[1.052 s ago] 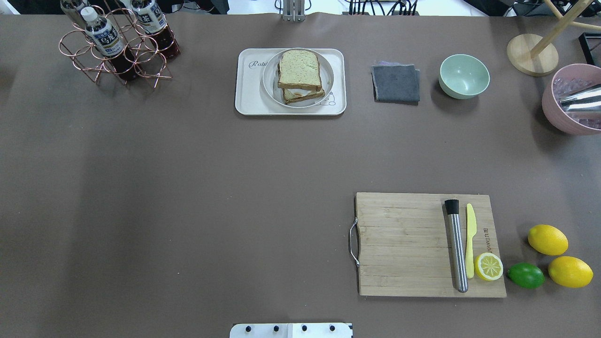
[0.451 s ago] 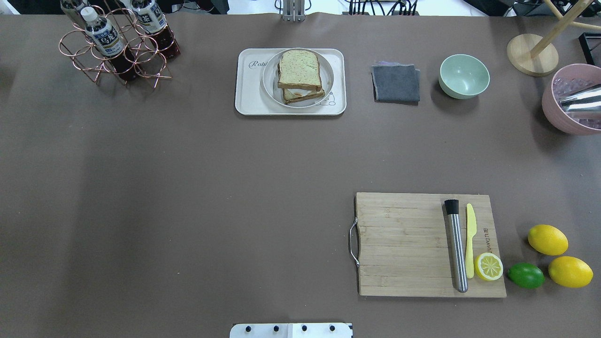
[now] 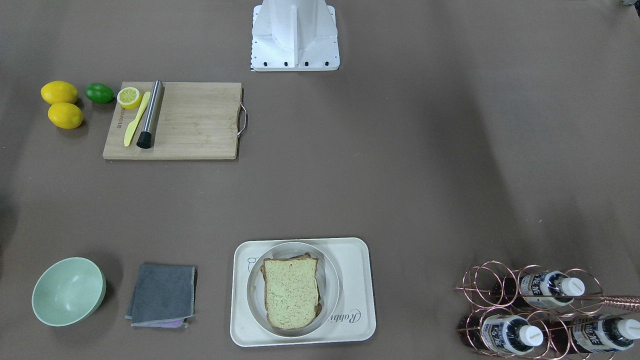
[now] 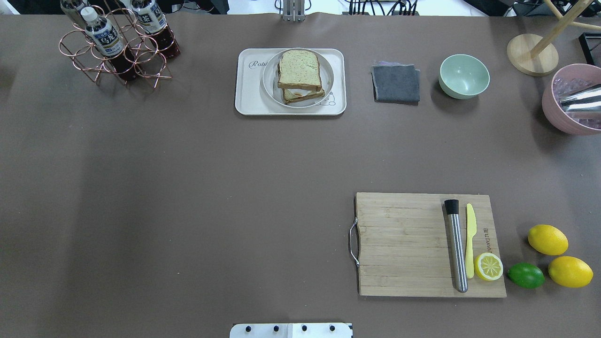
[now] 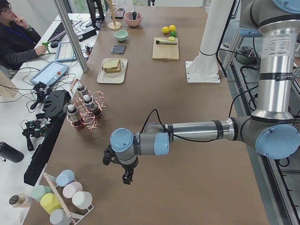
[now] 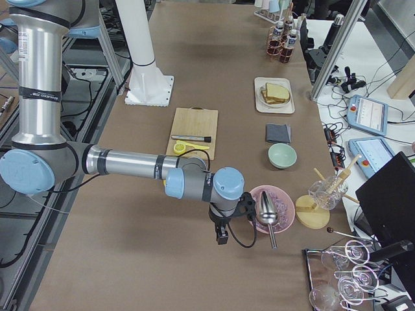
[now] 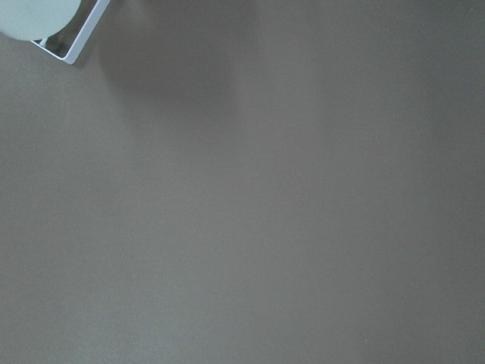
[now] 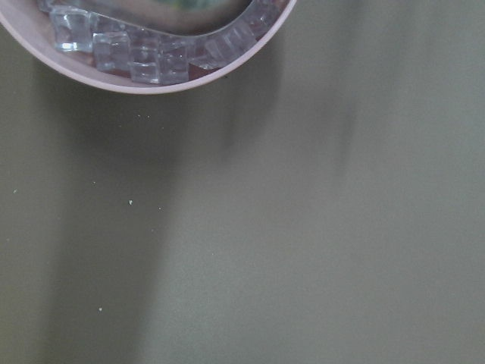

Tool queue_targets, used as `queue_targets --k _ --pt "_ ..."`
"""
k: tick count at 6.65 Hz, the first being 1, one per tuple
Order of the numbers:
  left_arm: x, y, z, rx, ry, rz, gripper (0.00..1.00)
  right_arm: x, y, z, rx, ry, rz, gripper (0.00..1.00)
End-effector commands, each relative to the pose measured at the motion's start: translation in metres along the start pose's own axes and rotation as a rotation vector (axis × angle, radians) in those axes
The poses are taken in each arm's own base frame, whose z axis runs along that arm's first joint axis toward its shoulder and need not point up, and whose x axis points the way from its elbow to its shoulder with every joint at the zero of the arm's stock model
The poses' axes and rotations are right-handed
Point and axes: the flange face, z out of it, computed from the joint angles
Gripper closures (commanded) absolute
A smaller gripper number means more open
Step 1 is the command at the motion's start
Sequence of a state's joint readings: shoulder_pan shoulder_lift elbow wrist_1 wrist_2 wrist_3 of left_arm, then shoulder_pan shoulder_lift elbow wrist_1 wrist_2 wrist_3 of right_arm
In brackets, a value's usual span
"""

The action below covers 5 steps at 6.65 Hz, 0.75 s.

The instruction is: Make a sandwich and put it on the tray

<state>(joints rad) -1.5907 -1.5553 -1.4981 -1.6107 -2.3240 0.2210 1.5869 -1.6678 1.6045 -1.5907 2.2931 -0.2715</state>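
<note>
On the table (image 4: 188,188): it is big and brown, and all the things sit on it.
Left arm (image 5: 187,131): it reaches out low over a bare part of the table, well apart from the tray.
Right arm (image 6: 123,163): it reaches out low at the other end of the table, near the pink bowl.
Board (image 4: 404,244): it is wood and lies on the robot's right side. A metal stick (image 4: 456,249), a yellow knife (image 4: 470,239) and a half lemon (image 4: 488,266) lie on it, close together.
Tray (image 4: 246,84): it is cream and sits at the far edge of the table, between the bottle rack and the grey cloth.
Bottle rack (image 4: 115,56): it is copper wire with bottles in it.
Plate (image 4: 270,80): it is round and pale and sits on the tray.
Pink bowl (image 4: 554,112): it holds ice cubes and a shiny scoop.
Sandwich (image 4: 299,69): it lies on the plate, so it is on the tray. Two bread slices are stacked, and a bit of white egg (image 4: 300,93) peeks out between them.
Green bowl (image 4: 464,75): it sits just beside the grey cloth (image 4: 396,83).
Fruit: two lemons (image 4: 547,239) and a lime (image 4: 526,275) lie beside the board.
Left gripper (image 5: 127,177): it points down over bare table and touches nothing. Its fingers are apart.
Right gripper (image 6: 222,236): it points down beside the pink bowl and holds nothing I can see. Its fingers are apart.
</note>
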Motion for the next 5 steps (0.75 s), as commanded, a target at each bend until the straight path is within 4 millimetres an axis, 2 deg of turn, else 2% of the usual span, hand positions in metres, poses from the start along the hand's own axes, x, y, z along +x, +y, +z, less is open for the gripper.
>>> queue_targets --k 1,5 --pt "0.0004 -0.0017 -0.0009 0.002 0.000 0.001 0.01 -0.0005 0.0003 -0.0010 0.002 0.000 -0.001 0.00" --pt "-0.0018 0.0001 0.0019 -0.004 0.001 -0.004 0.01 -0.0019 -0.0004 -0.0027 0.005 0.001 -0.004 0.00"
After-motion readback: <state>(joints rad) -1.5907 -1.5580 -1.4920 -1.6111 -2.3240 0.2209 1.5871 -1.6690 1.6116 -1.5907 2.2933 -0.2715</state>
